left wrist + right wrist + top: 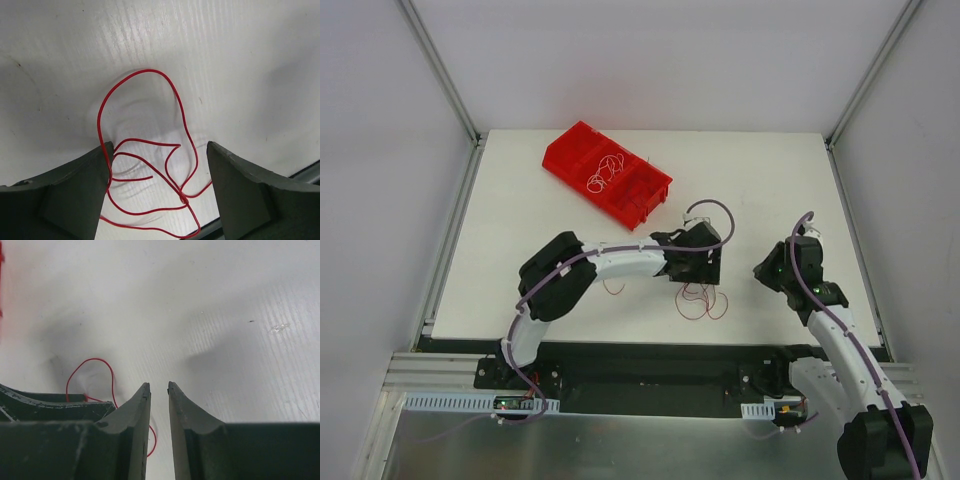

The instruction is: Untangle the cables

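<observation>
A tangle of thin red cable [150, 172] lies on the white table, also in the top view [700, 300]. My left gripper [159, 145] is open and hangs right over the tangle, its fingers [75, 192] on either side of the loops; one strand runs against the left finger. In the top view the left gripper [700, 280] is just above the tangle. My right gripper [159, 386] is nearly shut with a narrow gap and holds nothing; it sits right of the tangle [762, 272]. A red loop [90, 361] shows to its left.
A red compartment bin [640, 195] with whitish wires [603, 172] in it stands at the back of the table. One loose red strand [613, 288] lies under the left forearm. The table's near edge [650, 343] is close below the tangle.
</observation>
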Controlling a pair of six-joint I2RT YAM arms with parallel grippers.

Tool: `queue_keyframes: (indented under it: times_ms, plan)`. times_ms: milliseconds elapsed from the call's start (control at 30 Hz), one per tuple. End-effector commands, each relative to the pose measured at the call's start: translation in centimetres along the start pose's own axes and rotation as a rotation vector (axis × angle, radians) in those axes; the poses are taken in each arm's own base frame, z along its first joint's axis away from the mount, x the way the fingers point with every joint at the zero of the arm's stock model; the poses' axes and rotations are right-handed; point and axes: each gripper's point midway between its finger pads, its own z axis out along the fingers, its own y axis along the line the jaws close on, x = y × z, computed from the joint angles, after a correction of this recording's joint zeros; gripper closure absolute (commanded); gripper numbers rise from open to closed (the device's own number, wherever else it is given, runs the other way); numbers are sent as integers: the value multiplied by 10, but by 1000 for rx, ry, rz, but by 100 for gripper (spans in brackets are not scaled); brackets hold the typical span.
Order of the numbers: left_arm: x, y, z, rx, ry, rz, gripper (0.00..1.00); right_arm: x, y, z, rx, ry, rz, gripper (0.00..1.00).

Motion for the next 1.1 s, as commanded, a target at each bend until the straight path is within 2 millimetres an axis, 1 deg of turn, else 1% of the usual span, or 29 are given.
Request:
queue_keyframes:
  times_ms: [0, 67, 133, 167, 200, 267, 367, 500, 533, 633, 700, 800, 833, 933, 1067]
  plan:
    - [26, 44, 13, -261, 30, 49, 25, -3, -6, -5, 31, -2, -34, 76]
    - [29, 45, 18, -282, 41, 54, 22, -3, -5, -4, 23, -2, -34, 76]
    - [31, 43, 20, -290, 50, 62, 11, -1, -4, -3, 17, 2, -33, 76]
    - [33, 42, 20, -297, 49, 72, 9, -1, -5, -3, 17, 2, -34, 76]
    - [35, 41, 19, -306, 46, 79, 11, -1, -5, -3, 16, 3, -36, 76]
    - [39, 42, 19, -344, 33, 103, 19, -1, -4, -3, 12, 0, -38, 76]
    - [43, 47, 20, -396, 31, 108, 26, -4, -6, -4, 22, -18, -41, 76]
    - [47, 48, 24, -415, 36, 103, 37, -7, -7, -6, 21, -39, -43, 75]
    - [49, 49, 25, -424, 36, 111, 41, -7, -7, -6, 19, -42, -45, 75]
    - [48, 47, 25, -427, 24, 115, 60, -8, -7, -7, 19, -45, -50, 75]
    - [45, 47, 23, -433, 7, 122, 70, -7, -6, -7, 13, -43, -56, 75]
    - [35, 47, 13, -439, -34, 139, 87, -5, -8, -7, 15, -37, -75, 75]
    - [31, 46, 9, -439, -47, 148, 99, -5, -9, -6, 19, -33, -83, 75]
    - [20, 42, -4, -421, -89, 185, 100, -1, -12, -4, 24, -18, -111, 75]
    - [6, 20, -27, -312, -129, 236, 100, 4, -15, -1, 27, 8, -158, 75]
